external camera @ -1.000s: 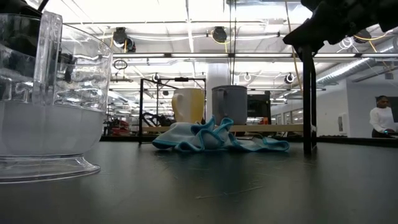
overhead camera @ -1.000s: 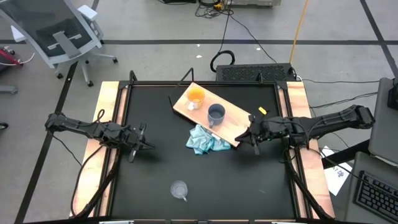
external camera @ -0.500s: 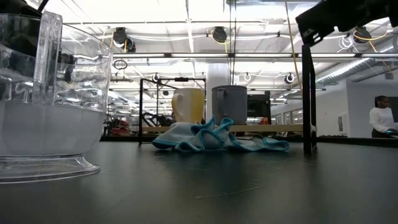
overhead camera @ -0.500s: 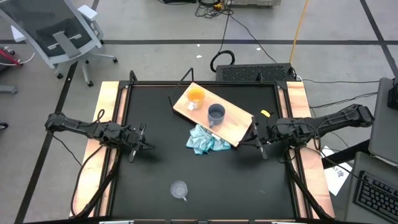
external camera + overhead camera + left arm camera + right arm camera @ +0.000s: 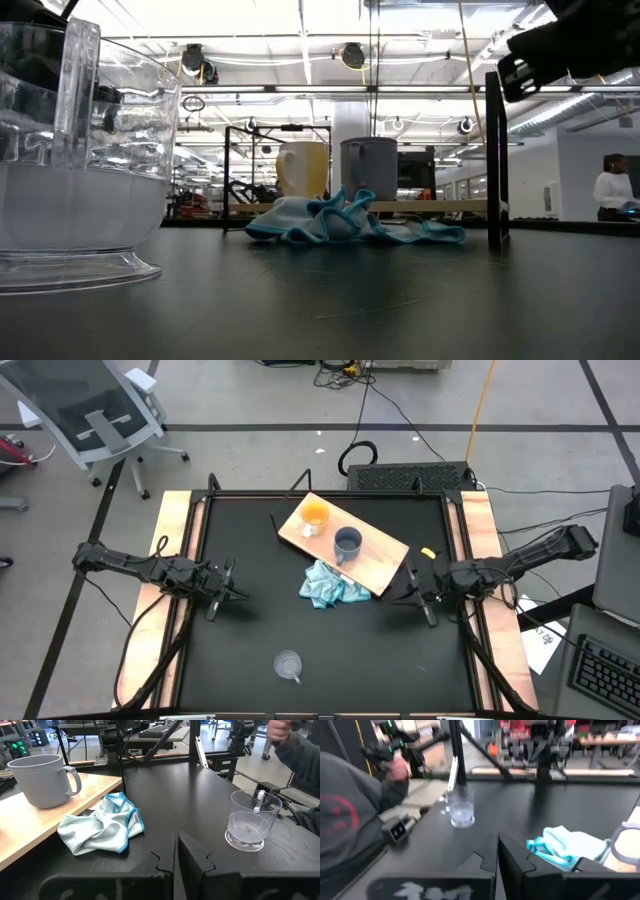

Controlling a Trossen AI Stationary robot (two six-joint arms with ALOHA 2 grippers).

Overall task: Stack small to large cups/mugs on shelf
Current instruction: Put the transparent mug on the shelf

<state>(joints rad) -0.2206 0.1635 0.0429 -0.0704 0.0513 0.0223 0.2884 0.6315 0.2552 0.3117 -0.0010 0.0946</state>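
The shelf (image 5: 372,556), a light-wood board, lies slantwise at the table's far middle. On it stand the orange mug (image 5: 314,515) and the grey-blue mug (image 5: 348,543), the latter also in the left wrist view (image 5: 42,780). The clear cup (image 5: 288,664) stands upright on the black table near its front edge, and shows in the low view (image 5: 80,170). My left gripper (image 5: 240,596) hovers shut at the table's left, away from all of them. My right gripper (image 5: 398,598) hovers shut just right of the shelf's near corner, holding nothing.
A crumpled light blue cloth (image 5: 330,585) lies on the table against the shelf's near edge. A person in a grey sleeve (image 5: 345,820) stands beyond the table's front edge. Upright frame posts (image 5: 495,160) rise at the table's edges.
My right gripper has drawn back from the shelf's near corner toward the table's right edge and a little toward the near edge, staying shut. The mugs, cup, cloth and shelf stand as before.
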